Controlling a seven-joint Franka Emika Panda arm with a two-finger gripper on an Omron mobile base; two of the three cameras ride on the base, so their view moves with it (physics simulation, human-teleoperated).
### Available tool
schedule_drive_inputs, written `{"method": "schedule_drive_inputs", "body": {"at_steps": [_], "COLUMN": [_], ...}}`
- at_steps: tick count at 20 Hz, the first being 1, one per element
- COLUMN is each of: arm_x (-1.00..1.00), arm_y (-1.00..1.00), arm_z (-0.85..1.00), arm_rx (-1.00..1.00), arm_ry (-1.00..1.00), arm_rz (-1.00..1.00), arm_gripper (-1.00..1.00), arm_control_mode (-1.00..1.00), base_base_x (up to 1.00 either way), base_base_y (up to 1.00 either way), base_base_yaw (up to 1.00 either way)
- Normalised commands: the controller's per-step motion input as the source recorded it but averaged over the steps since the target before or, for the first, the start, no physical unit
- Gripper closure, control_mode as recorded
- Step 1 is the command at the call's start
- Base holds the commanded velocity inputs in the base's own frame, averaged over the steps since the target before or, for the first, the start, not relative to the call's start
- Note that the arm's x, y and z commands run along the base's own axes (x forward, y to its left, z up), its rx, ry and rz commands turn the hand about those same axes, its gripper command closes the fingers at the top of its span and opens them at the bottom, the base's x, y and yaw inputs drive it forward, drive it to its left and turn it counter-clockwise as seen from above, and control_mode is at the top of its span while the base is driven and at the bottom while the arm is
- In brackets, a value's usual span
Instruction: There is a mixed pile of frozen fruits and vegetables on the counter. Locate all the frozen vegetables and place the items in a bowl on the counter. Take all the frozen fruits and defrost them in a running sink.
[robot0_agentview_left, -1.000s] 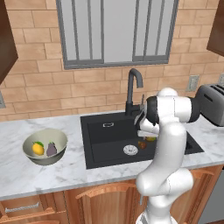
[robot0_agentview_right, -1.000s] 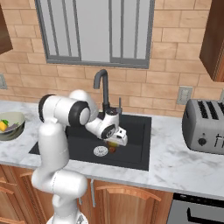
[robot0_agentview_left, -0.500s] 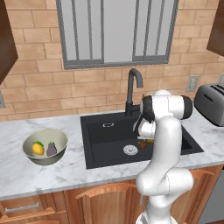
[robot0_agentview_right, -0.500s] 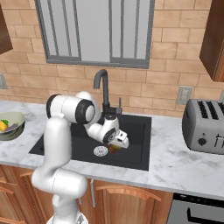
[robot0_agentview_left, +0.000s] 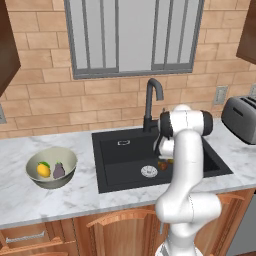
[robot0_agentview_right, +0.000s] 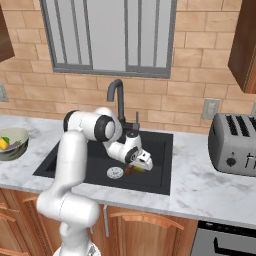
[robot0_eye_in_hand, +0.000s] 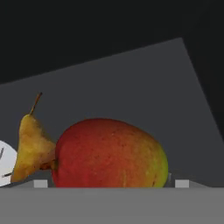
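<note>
The arm's upper joint has drawn slightly nearer the tap since a second ago; the fruit has not shifted. The worktop (robot0_agentview_left: 60, 200) carries the sink (robot0_agentview_left: 115, 172) mid-span and the bowl (robot0_agentview_left: 51, 167) near its left end, holding both vegetables (robot0_agentview_left: 51, 170). The gripper (robot0_agentview_right: 141, 165) hangs low in the sink, jaws spread, empty. The red-yellow-green fruit (robot0_eye_in_hand: 109, 154) lies on the sink floor beside the drain (robot0_agentview_right: 114, 173), touching a yellowish pear-shaped piece (robot0_eye_in_hand: 31, 148).

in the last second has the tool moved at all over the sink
Yes, slightly. In the right base view the tool has eased down and to the right, ending slightly further from the round drain, jaws open.
</note>
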Motion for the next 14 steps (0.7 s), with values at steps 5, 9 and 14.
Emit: {"method": "schedule_drive_inputs", "body": {"at_steps": [5, 9, 14], "arm_x": [0.26, 0.06, 0.00], "arm_y": [-0.27, 0.00, 0.07], "arm_z": [-0.36, -0.38, -0.40], "arm_rx": [0.00, 0.00, 0.02], "arm_ry": [0.07, 0.04, 0.07], "arm_rz": [0.00, 0.00, 0.00], "arm_gripper": [1.00, 1.00, 1.00], "arm_control_mode": [-1.00, -1.00, -1.00], "base_base_x": [0.00, 0.00, 0.00], "base_base_y": [0.00, 0.00, 0.00], "base_base_yaw": [0.00, 0.00, 0.00]}}
